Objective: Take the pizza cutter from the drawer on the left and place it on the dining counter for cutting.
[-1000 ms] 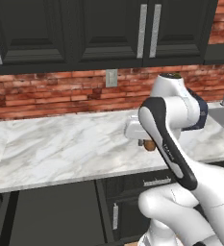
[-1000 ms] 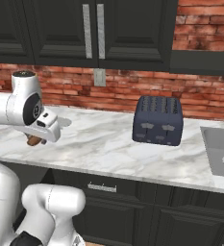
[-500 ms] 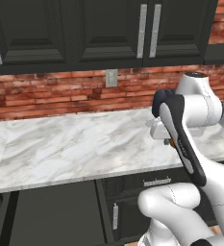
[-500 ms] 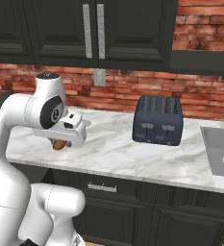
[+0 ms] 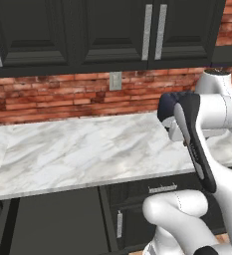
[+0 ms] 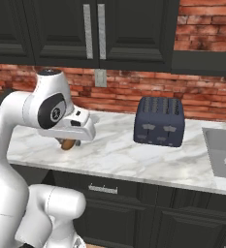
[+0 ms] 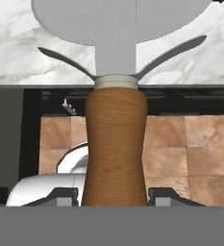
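Observation:
My gripper (image 7: 114,197) is shut on the pizza cutter (image 7: 116,139). Its orange-brown wooden handle stands between the two fingertips (image 7: 60,197) and its grey wheel blade (image 7: 118,24) points away from the hand. The gripper (image 6: 70,139) hangs over the floor just in front of the marble worktop (image 6: 119,155), and in the right base view the end of the pizza cutter's handle (image 6: 67,144) shows under the hand. The dining counter is out of view. I cannot tell whether the shut drawer front (image 6: 103,189) under the worktop is the task's drawer.
A dark blue toaster (image 6: 159,121) stands on the worktop to the right of the hand, and a sink (image 6: 223,150) is set in at the far right. Black wall cabinets (image 5: 112,30) hang over a brick wall. The forearm (image 5: 194,144) crosses the worktop's right end (image 5: 77,154).
The arm has swung to the right along the worktop, carrying the pizza cutter with it. The grip has stayed the same and the base has not moved.

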